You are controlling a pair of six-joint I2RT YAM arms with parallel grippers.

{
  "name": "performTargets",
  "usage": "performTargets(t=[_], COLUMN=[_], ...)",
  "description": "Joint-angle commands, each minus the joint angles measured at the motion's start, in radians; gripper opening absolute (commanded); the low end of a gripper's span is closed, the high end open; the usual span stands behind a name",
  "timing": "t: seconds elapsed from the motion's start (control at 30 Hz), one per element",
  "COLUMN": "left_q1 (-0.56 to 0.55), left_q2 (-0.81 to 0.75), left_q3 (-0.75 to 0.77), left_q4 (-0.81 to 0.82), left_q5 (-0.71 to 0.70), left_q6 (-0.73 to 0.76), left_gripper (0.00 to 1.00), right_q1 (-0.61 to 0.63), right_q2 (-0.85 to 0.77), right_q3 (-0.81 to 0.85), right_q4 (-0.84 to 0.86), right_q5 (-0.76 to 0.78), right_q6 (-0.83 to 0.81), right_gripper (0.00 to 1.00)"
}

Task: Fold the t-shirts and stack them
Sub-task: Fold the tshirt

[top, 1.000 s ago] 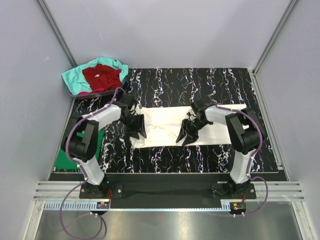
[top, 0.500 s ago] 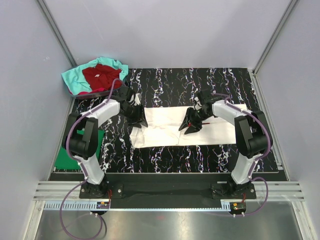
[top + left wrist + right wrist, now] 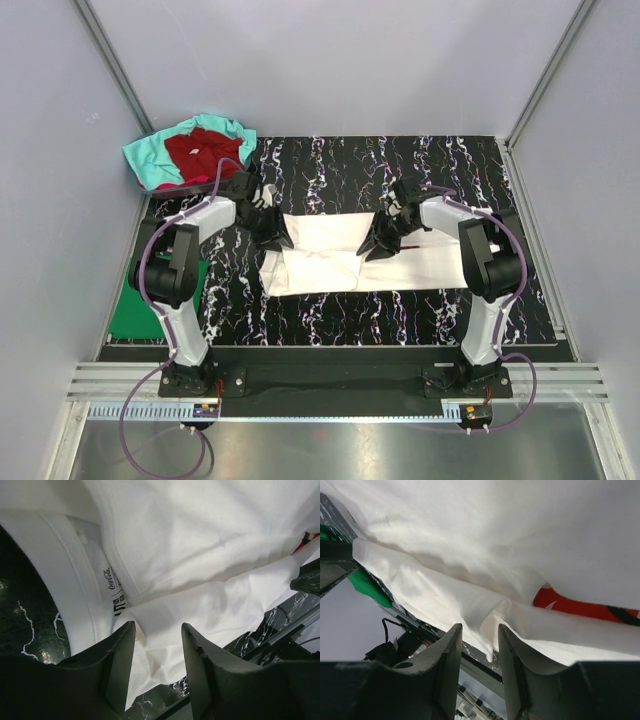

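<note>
A white cotton t-shirt with a red chest print [image 3: 320, 262] lies flat mid-way across the black marbled counter [image 3: 330, 170], its long axis running left to right and its labelled collar at the left end. The left gripper [image 3: 278, 240] and the right gripper [image 3: 375, 250] sit on its far half. The jaws of each stand partly apart over a cloth fold, and I cannot tell whether they pinch it.

The white t-shirt [image 3: 320, 265] lies mid-frame, stretched sideways and partly folded over itself, its red print [image 3: 580, 607] peeking out. The dark red shirt [image 3: 203, 153] and teal shirt [image 3: 148, 160] sit heaped upper left; the green shirt [image 3: 125, 315] lies lower left.
</note>
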Motion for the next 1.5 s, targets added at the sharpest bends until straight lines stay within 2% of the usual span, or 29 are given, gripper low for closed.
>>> performTargets(t=[0.0, 0.27, 0.37, 0.43, 0.47, 0.5, 0.6, 0.77, 0.8, 0.83, 0.93, 0.97, 1.03, 1.13, 1.23, 1.4, 1.47], left_q1=[0.004, 0.004, 0.005, 0.007, 0.007, 0.008, 0.010, 0.011, 0.010, 0.010, 0.010, 0.010, 0.010, 0.010, 0.010, -0.004, -0.024], left_q2=[0.022, 0.062, 0.062, 0.065, 0.066, 0.074, 0.086, 0.100, 0.106, 0.103, 0.044, 0.022, -0.050, -0.147, -0.219, -0.260, -0.250], left_q3=[0.029, 0.038, 0.040, 0.040, 0.039, 0.037, 0.028, 0.014, 0.022, 0.022, 0.006, -0.003, -0.012, -0.037, -0.087, -0.222, -0.260], left_q4=[0.069, 0.080, 0.075, 0.077, 0.077, 0.078, 0.077, 0.092, 0.078, 0.075, 0.063, 0.058, 0.038, 0.009, -0.005, 0.064, 0.078], left_q5=[0.082, 0.093, 0.077, 0.054, 0.047, 0.031, -0.021, -0.053, -0.052, -0.050, -0.052, -0.055, -0.052, -0.052, -0.044, 0.066, 0.086], left_q6=[-0.030, -0.062, -0.062, -0.062, -0.065, -0.066, -0.066, -0.064, -0.061, -0.061, -0.061, -0.064, -0.064, -0.055, -0.047, -0.061, -0.067], left_gripper=[0.46, 0.29, 0.24, 0.19, 0.16, 0.10, 0.00, 0.00, 0.05, 0.21, 0.44, 0.48, 0.54, 0.54, 0.52, 0.37, 0.31], right_q1=[-0.012, -0.017, -0.022, -0.026, -0.028, -0.032, -0.043, -0.048, -0.049, -0.049, -0.049, -0.049, -0.048, -0.049, -0.045, -0.008, 0.015], right_q2=[0.022, 0.044, 0.045, 0.047, 0.045, 0.044, 0.033, 0.047, 0.051, 0.053, 0.036, 0.029, 0.007, -0.053, -0.105, -0.157, -0.165], right_q3=[0.043, 0.040, 0.035, 0.031, 0.027, 0.026, 0.008, 0.003, 0.004, 0.009, 0.020, 0.030, 0.044, 0.035, -0.003, -0.118, -0.158], right_q4=[0.040, 0.076, 0.086, 0.091, 0.091, 0.089, 0.105, 0.100, 0.102, 0.097, 0.068, 0.034, -0.009, -0.065, -0.081, 0.005, 0.049], right_q5=[-0.017, -0.034, -0.027, -0.011, 0.018, 0.037, 0.092, 0.112, 0.108, 0.100, 0.101, 0.103, 0.098, 0.083, 0.028, -0.069, -0.086], right_q6=[0.018, 0.046, 0.056, 0.065, 0.069, 0.072, 0.084, 0.078, 0.075, 0.070, 0.041, 0.023, -0.003, -0.045, -0.069, -0.021, 0.010], right_gripper=[0.41, 0.31, 0.22, 0.10, 0.01, 0.00, 0.00, 0.00, 0.00, 0.01, 0.18, 0.30, 0.38, 0.51, 0.54, 0.47, 0.39])
